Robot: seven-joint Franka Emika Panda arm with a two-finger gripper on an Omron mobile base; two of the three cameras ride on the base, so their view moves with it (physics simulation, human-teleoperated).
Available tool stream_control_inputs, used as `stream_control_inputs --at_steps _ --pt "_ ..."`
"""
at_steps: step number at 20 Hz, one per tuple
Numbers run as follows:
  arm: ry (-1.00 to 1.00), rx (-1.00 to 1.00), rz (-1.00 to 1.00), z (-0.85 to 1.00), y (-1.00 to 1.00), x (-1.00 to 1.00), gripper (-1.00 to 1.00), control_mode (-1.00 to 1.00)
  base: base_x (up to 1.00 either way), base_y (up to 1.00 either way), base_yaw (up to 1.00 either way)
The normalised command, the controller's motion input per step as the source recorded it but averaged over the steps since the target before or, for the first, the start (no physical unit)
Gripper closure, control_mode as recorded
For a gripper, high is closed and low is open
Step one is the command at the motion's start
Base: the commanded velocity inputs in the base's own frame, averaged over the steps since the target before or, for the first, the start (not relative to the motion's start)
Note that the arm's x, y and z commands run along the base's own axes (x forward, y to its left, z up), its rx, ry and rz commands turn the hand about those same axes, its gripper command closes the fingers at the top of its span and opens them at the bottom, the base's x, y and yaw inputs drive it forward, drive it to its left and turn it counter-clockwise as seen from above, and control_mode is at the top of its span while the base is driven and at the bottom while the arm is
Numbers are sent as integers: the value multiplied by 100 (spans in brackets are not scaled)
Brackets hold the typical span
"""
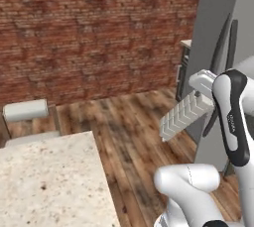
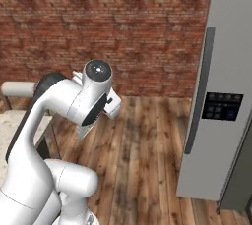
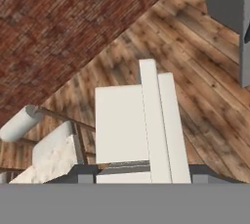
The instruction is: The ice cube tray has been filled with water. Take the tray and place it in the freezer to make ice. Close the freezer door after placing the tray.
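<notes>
- Left base view: my gripper (image 1: 202, 93) is clamped on one end of the ice cube tray (image 1: 182, 115), held in the air above the wood floor (image 1: 129, 127). Tray tilts, free end sagging toward the floor. Risk: it's full of water, so any tilt or quick swing spills it. The grip is at the end only, so it could twist in my jaws.
- Same view: stone counter (image 1: 49, 181) at lower left and a white roll (image 1: 25, 109) beyond it, both well apart from the tray. The grey fridge is well away from my hand, across a stretch of floor.
- Right base view: freezer door (image 2: 216, 101) w/ black dispenser panel (image 2: 222, 106) and long dark handle (image 2: 198, 91) stands open. That's my way in w/ the tray in my jaws. Brick wall (image 2: 123, 27) behind.
- Hand view: tray runs out ahead of my fingertips over the floor, fridge corner at upper right.
</notes>
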Motion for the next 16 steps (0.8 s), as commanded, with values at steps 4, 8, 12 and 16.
stream_control_inputs --at_steps 4,8,12,16 --pt "0 0 0 0 0 0 100 100 80 -8 0" --pt "0 0 0 0 0 0 100 100 74 -8 -3" --pt "0 0 0 0 0 0 100 100 73 -2 -11" --pt "0 0 0 0 0 0 100 100 52 -1 -26"
